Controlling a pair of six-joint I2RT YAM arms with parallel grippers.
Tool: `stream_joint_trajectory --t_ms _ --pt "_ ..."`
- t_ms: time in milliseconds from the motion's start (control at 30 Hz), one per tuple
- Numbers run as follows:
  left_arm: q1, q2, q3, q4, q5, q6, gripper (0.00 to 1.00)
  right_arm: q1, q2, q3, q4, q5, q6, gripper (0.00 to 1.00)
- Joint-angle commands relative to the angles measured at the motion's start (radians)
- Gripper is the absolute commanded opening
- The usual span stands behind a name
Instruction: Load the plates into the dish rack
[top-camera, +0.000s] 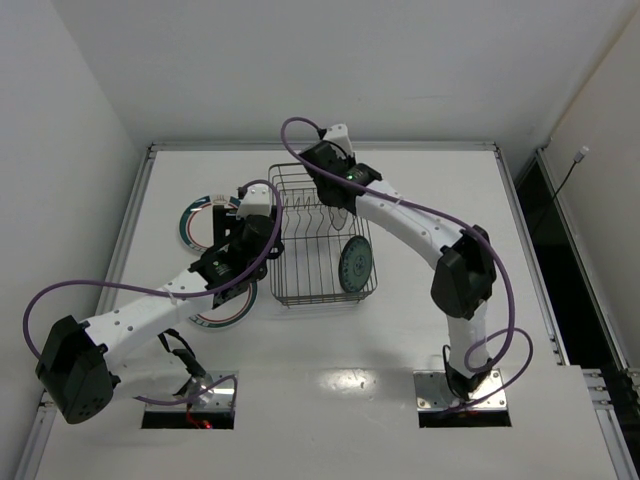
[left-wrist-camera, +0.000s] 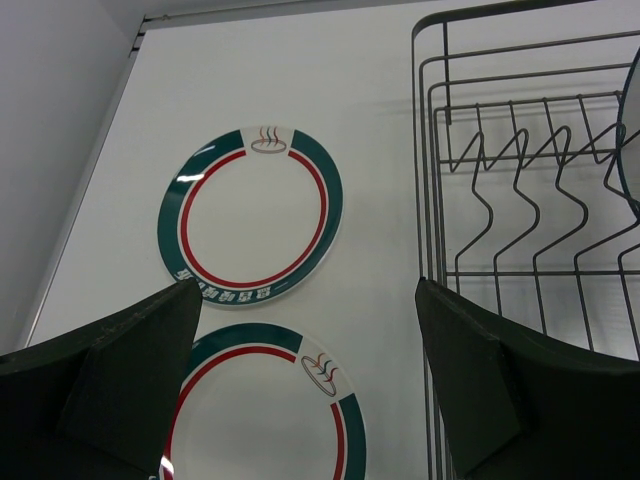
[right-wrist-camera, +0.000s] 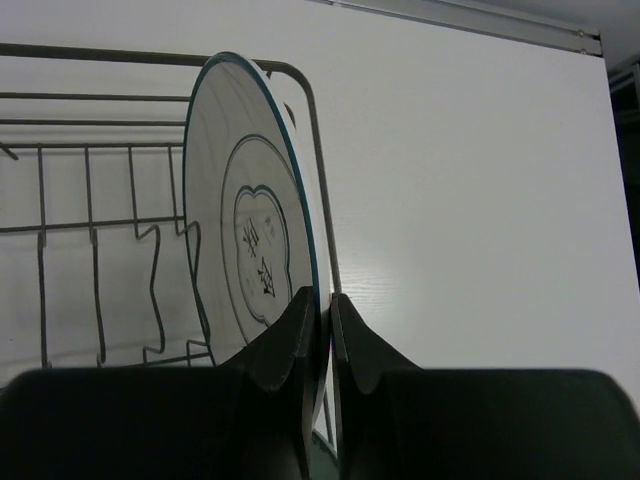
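The dark wire dish rack (top-camera: 300, 250) stands mid-table. A small teal plate (top-camera: 355, 265) stands upright at its near right end. My right gripper (right-wrist-camera: 325, 300) is shut on the rim of the white plate with a centre motif (right-wrist-camera: 245, 230), holding it upright on edge inside the rack's far end (right-wrist-camera: 100, 230). In the top view the right gripper (top-camera: 335, 195) is over the rack's far part. Two green-banded plates (left-wrist-camera: 250, 215) (left-wrist-camera: 265, 410) lie flat left of the rack. My left gripper (left-wrist-camera: 308, 290) is open and empty near the right edge of the far one.
The rack's left wall (left-wrist-camera: 430, 250) runs close beside the left gripper's right finger. The table's left rail (top-camera: 125, 230) is just beyond the far banded plate (top-camera: 197, 222). A purple cable loops from each arm.
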Motion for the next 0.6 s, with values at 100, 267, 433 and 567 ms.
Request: stream_joint_trajectory --t_ms 100,267,433,567 --pt "0.007 -0.002 0.043 0.021 -0.02 -0.01 0.86 0.024 0.04 0.06 -0.049 -0.062 -0.011 0.03" --pt "0.007 -0.002 0.043 0.021 -0.02 -0.01 0.86 0.033 0.049 0.097 -0.127 -0.094 -0.011 0.12" --pt "0.007 -0.002 0.043 0.021 -0.02 -0.01 0.86 0.033 -0.038 0.117 -0.209 -0.105 0.024 0.27" --pt "0.007 -0.002 0.043 0.021 -0.029 -0.01 0.86 0.033 -0.183 0.073 -0.27 -0.124 0.047 0.52"
